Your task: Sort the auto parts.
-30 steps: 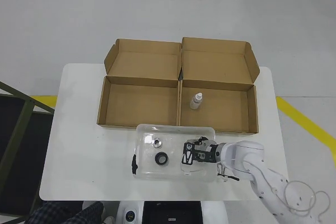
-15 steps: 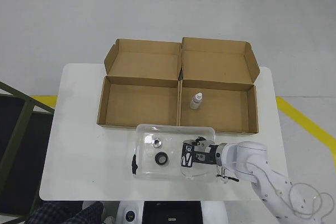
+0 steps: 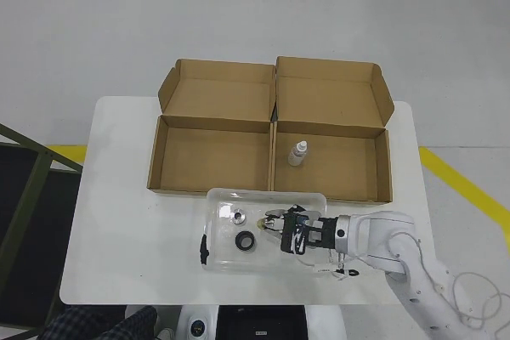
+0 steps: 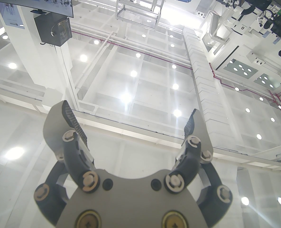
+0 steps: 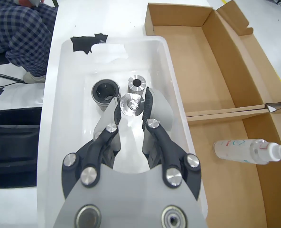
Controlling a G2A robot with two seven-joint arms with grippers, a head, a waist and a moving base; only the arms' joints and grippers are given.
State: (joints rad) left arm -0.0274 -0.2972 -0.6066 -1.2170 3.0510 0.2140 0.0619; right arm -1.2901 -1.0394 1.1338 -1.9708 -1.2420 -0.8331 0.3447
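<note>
In the top view, the right gripper [image 3: 270, 224] sits over the middle of the clear bin [image 3: 268, 192], coming in from the bin's right end with its fingertips aimed at the left end. A silver disc [image 3: 266, 223] sits between those fingertips. Just past them, toward the bin's left end, are a silver cylinder [image 3: 238, 217] on the far-wall side and a black bushing [image 3: 246, 242] on the near-wall side. Two cardboard boxes lie against the bin's far wall: the left box [image 3: 208, 161] and the right box [image 3: 340, 166], which has a spray bottle [image 3: 297, 153] in it.

In the left wrist view, the left gripper [image 4: 129, 110] points up at the ceiling, well away from the bin. Its fingers are spread and hold nothing, so the right arm is clearly the nearer one.

In the right wrist view, the pads [image 5: 116, 112] press on the disc's rim from opposite sides, so the disc is pinched. Its flat face and short axis point back toward the wrist. It has cleared the bin floor. The cylinder and bushing sit just beyond it, apart from the fingers. My judgement is that the next move is a carry over the bin's far wall to a box. Which box suits the disc is not evident.
</note>
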